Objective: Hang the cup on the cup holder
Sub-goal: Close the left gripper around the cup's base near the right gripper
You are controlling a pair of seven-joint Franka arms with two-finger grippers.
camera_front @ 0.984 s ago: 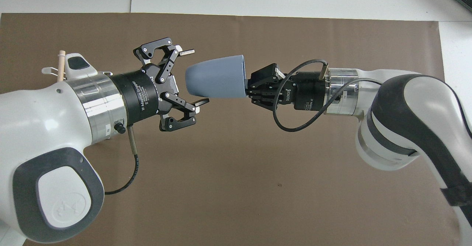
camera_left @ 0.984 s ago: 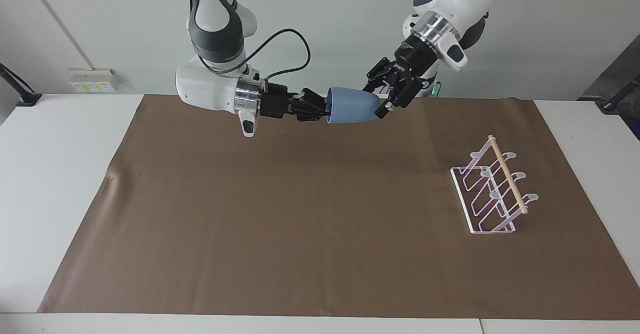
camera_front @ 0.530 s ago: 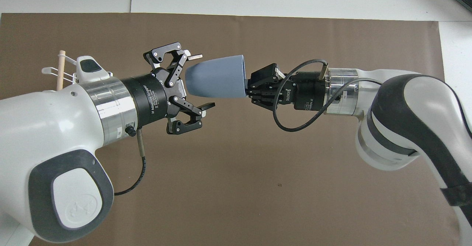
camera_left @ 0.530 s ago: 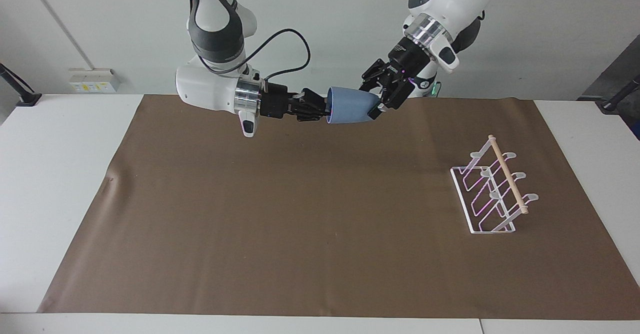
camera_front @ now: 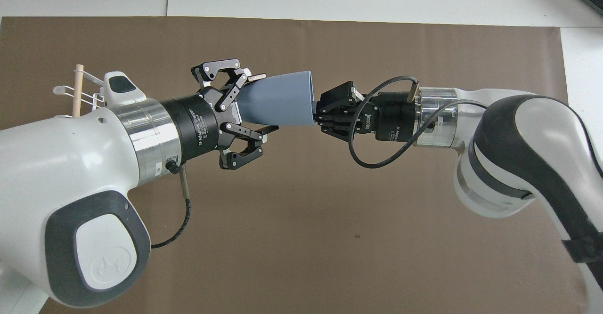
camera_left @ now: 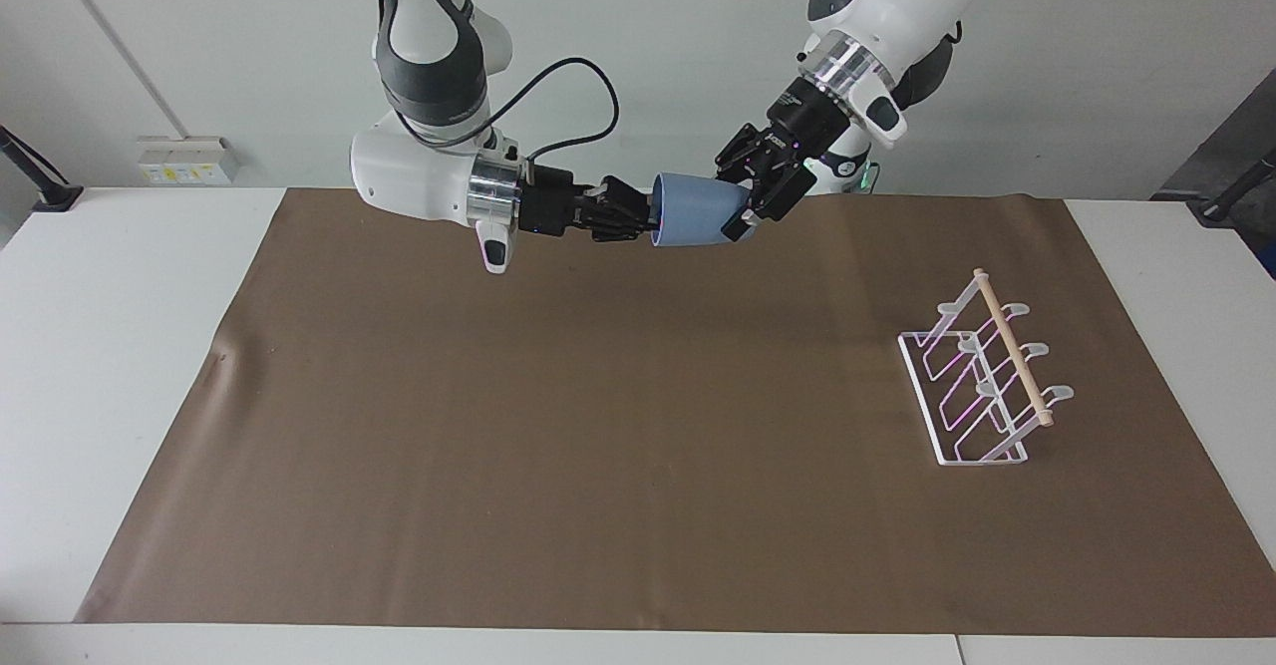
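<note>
Overhead view first, starting at the robots' end of the table: the cup (camera_front: 278, 98) hangs in the air over the brown mat (camera_front: 301, 220), caught between both grippers and touching nothing below; its long axis lies nearly level and runs along the table from one arm's end toward the other, with the wide rim facing the right arm and the narrow base facing the left arm; the right gripper (camera_front: 316, 116) comes in level from the right arm's end, its fingertips pinched together on the rim of the cup; the left gripper (camera_front: 261, 102) meets it from the left arm's end, its fingers drawn in against the tapered base so that the base sits between them, and in the facing view the left gripper (camera_left: 743, 211) slants down onto that end of the cup (camera_left: 695, 222) while the right gripper (camera_left: 653, 221) holds the rim; farther from the robots, toward the left arm's end, the cup holder (camera_left: 982, 376) stands on the mat (camera_left: 638, 426), well apart from the cup, its wooden rod (camera_left: 1012, 346) on top above the slanted wire loops and rectangular base.
</note>
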